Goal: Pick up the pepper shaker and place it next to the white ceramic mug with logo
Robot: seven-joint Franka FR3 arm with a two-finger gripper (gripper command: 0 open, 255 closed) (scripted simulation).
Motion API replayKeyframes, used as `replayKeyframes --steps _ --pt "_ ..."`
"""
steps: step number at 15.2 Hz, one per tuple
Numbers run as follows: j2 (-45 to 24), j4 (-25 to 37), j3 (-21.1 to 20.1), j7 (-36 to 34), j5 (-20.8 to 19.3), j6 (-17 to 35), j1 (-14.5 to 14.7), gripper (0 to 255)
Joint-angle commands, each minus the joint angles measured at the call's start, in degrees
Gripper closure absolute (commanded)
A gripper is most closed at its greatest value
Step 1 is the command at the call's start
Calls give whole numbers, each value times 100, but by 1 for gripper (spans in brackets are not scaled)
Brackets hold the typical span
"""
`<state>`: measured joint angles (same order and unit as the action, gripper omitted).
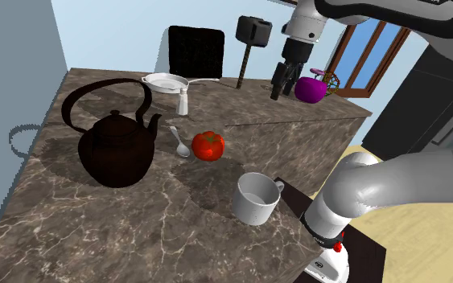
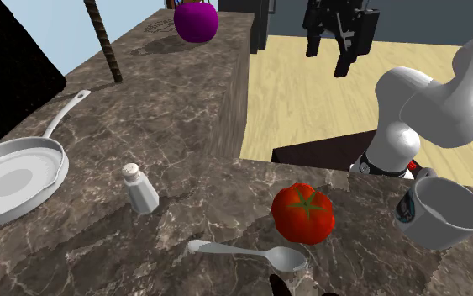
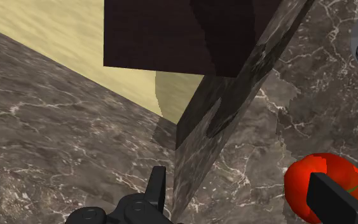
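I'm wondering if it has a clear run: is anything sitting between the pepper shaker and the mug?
Yes. The red tomato lies on the counter roughly between the pepper shaker and the white mug, with a spoon close beside it. Carrying the shaker over them would probably clear both.

Kitchen: marbled counter (image 1: 136,233), kettle (image 1: 116,153), pan (image 1: 166,81).
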<state>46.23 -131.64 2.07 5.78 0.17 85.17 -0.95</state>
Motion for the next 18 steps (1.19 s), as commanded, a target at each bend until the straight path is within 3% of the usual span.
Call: replayKeyframes --steps 1,10,18 --pt "0 0 0 0 0 0 0 0" --pt "-1828 779 -246 -67 -44 1114 135 0" --pt "-3532 1973 -454 -172 -212 1672 216 0"
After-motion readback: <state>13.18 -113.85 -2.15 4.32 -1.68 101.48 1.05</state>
